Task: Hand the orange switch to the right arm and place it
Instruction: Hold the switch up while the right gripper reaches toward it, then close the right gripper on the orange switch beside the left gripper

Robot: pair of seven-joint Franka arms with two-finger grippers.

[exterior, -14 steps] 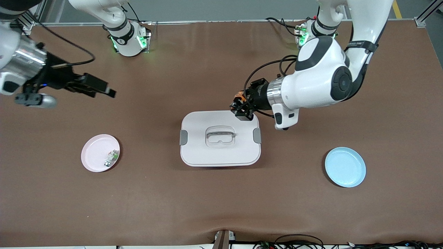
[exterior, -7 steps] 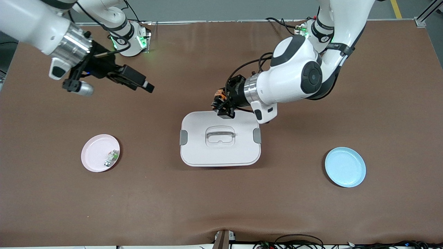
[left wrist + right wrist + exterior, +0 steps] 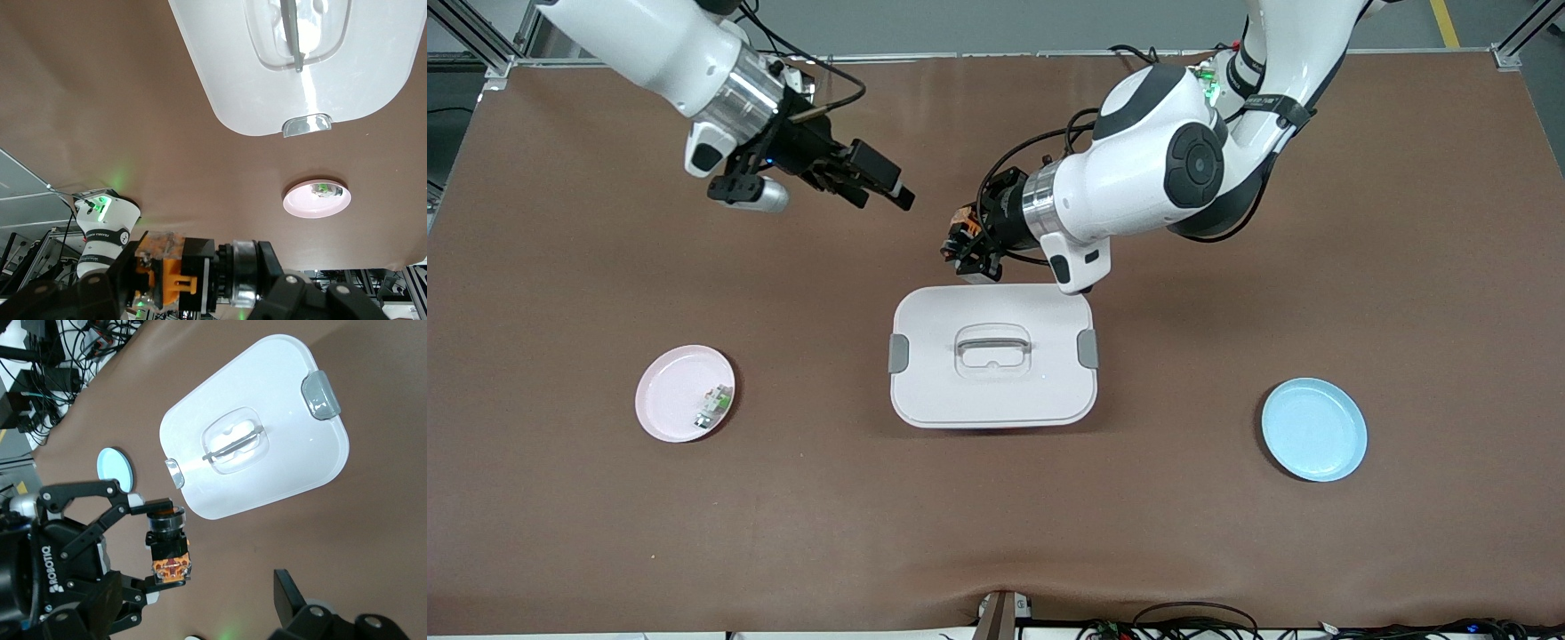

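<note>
Left gripper (image 3: 967,258): up in the air over bare table just beside the white lidded box (image 3: 992,356), at the box edge farther from the front camera; fingers clamped on the orange switch (image 3: 961,233).
Orange switch: held clear of the table between the left gripper's fingers, not touching the box.
Right wrist view: shows the switch (image 3: 168,547) plainly, a black body with a round ringed end and an orange end with orange-white marks, gripped between the left gripper's two black fingers (image 3: 155,508). The front view gives only an orange speck among black parts.
Left wrist view: the switch (image 3: 171,262) appears close up, black and orange; the pink plate (image 3: 317,198) and the box lid (image 3: 267,80) lie below.
Right gripper (image 3: 889,183): in the air over bare table toward the right arm's end, apart from the left gripper; fingers spread apart, holding nothing.
Pink plate (image 3: 667,391): toward the right arm's end, holding a small white-and-green part (image 3: 711,406).
Blue plate (image 3: 1313,429): toward the left arm's end, well apart from the box.
Obstruction: the box sits at mid-table between the two plates, handle (image 3: 993,342) on top, grey latches at both ends.
</note>
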